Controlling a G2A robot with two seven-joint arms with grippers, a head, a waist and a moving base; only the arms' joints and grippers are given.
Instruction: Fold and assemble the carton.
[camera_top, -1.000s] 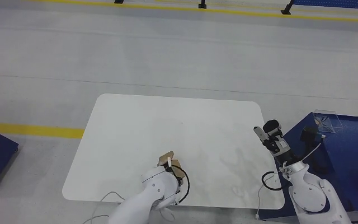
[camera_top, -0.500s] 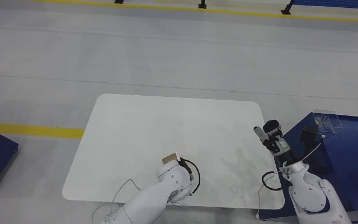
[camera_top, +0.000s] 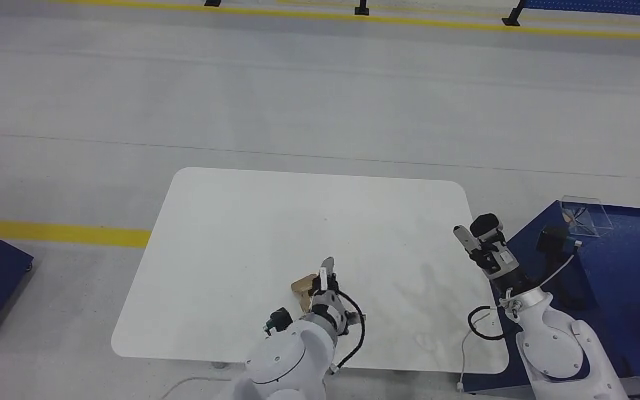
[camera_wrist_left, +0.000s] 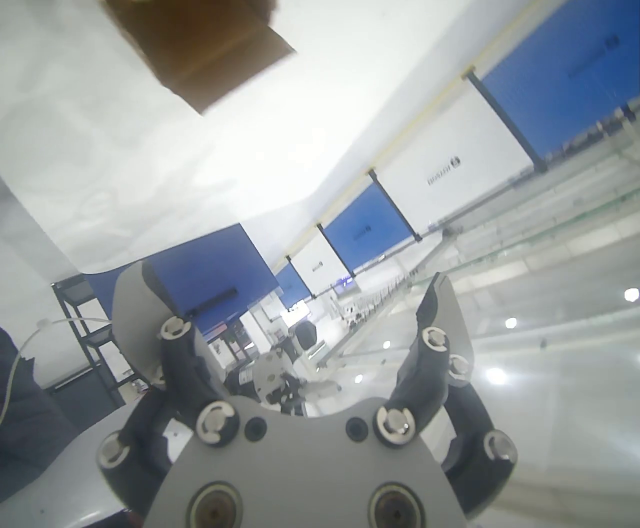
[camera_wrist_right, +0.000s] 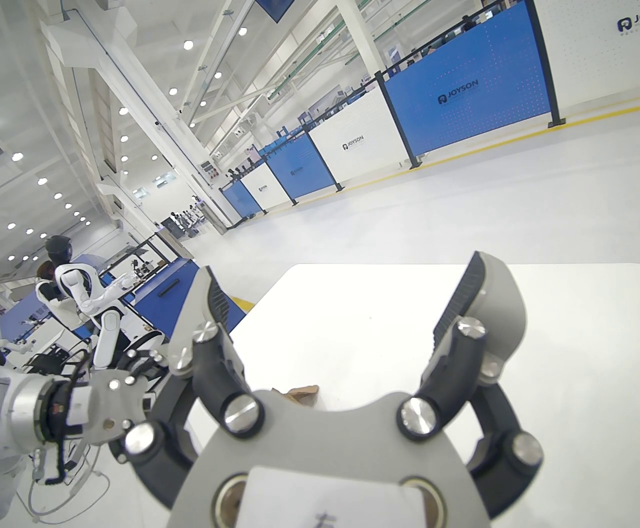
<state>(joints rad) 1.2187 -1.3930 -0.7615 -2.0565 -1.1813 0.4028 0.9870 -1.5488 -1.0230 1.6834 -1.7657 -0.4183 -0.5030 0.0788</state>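
Because the carton (camera_top: 303, 286) is what I have to fold, my left gripper (camera_top: 326, 268) hangs just beside it, close to the near edge of the white table (camera_top: 300, 210). I think it sits there so it can get at the flaps easily. Its two fingers are spread wide and there is nothing between them. My right gripper (camera_wrist_right: 345, 272) is well apart from the carton, over by the right side of the table. Its fingers are wide open too, and it has hold of nothing. It points a little upward, toward the far side of the table, so I guess it is keeping out of the way until it has to help. The carton is small and made of plain brown cardboard. From my left wrist I see a flat brown side with a fold line and one flap edge sticking out. It does not look like a shut box yet. I cannot tell which flaps are folded in, so I think most of the folding is not done.
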